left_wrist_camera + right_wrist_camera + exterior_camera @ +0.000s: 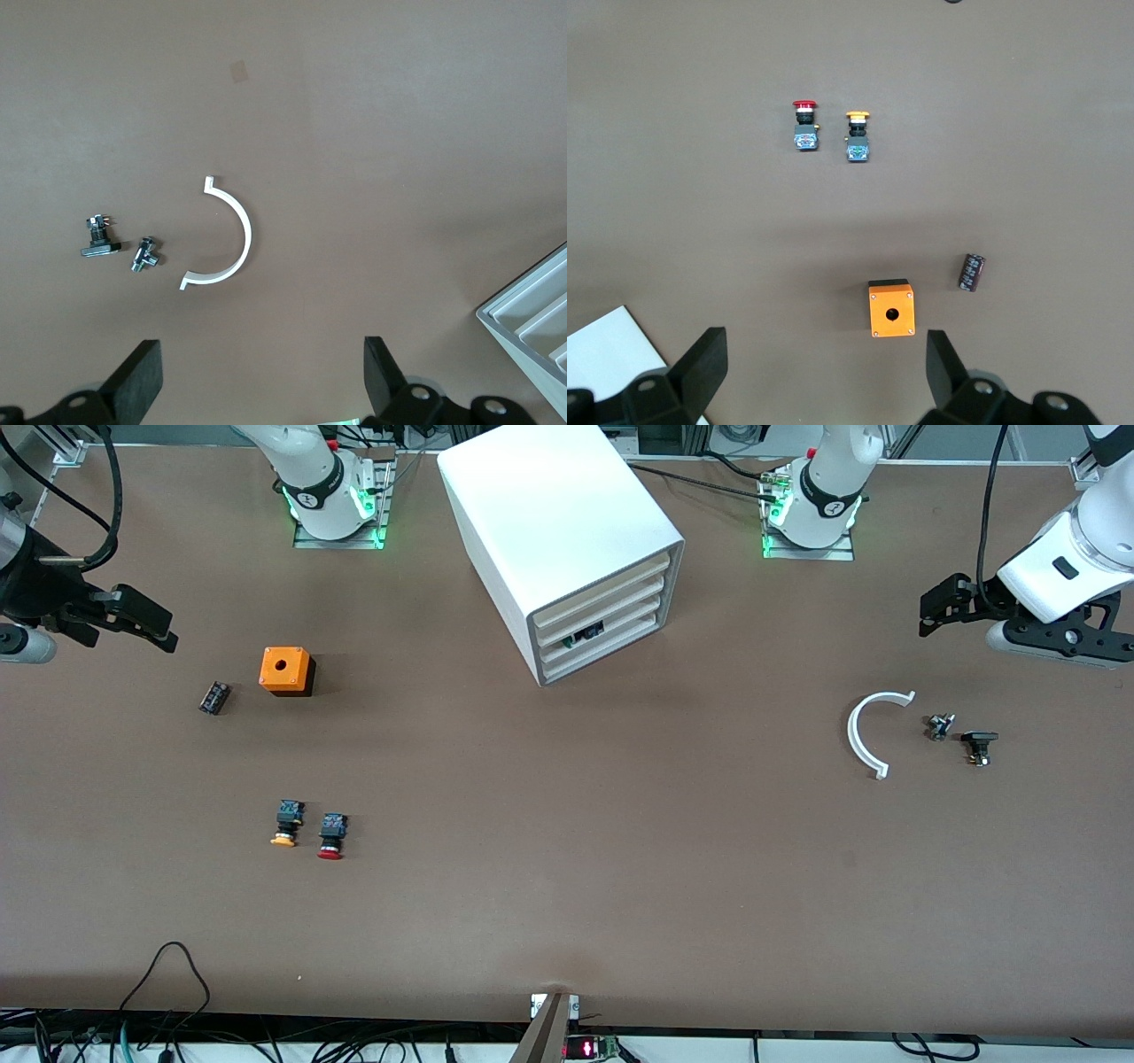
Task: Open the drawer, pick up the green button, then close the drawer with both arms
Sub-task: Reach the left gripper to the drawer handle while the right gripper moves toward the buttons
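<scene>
Three white drawers sit shut in the cabinet [567,540] by the desk's robot-side edge; the drawer [611,646] to open is the middle one. Green button not visible; a dark item shows in a drawer front, identity unclear. Drawer looks like light, stiff, smooth plastic, so likely slippery: hook its front lip. Left gripper [941,609] is released near the left arm's end of the desk, right gripper [133,622] is released near the other end, both waiting.
</scene>
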### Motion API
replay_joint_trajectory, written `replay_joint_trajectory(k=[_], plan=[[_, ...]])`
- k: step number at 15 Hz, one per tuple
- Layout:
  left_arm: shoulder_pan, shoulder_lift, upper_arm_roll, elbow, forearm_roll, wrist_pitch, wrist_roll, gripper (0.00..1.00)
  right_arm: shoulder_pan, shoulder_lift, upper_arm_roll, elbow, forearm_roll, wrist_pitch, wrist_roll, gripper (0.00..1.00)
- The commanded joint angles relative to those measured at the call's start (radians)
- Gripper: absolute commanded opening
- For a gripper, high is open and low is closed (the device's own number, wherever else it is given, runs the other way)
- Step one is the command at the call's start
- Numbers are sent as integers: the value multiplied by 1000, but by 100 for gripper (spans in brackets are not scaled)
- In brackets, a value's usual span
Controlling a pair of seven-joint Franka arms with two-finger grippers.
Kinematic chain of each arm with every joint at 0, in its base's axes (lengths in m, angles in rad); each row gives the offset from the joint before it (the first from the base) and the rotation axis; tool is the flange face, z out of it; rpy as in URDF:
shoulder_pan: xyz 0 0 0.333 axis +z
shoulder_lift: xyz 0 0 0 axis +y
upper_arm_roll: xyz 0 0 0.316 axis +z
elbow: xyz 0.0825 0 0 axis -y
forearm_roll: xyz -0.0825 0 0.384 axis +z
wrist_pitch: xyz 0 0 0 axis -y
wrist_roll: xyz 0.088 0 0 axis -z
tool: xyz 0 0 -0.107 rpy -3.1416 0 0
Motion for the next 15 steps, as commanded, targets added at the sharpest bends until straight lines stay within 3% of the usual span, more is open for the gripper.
replay_joint_trajectory(k=[1, 8, 15], plan=[[2, 4, -4, 24, -4, -23, 1, 100, 4, -6, -7, -3, 18, -5, 17, 99], [2, 4, -5, 26, -4, -29, -5, 100, 4, 3, -5, 8, 14, -9, 17, 99], [-12, 62, -5, 79, -145, -318, 15, 100, 7, 63, -4, -43, 8, -11, 6, 99]])
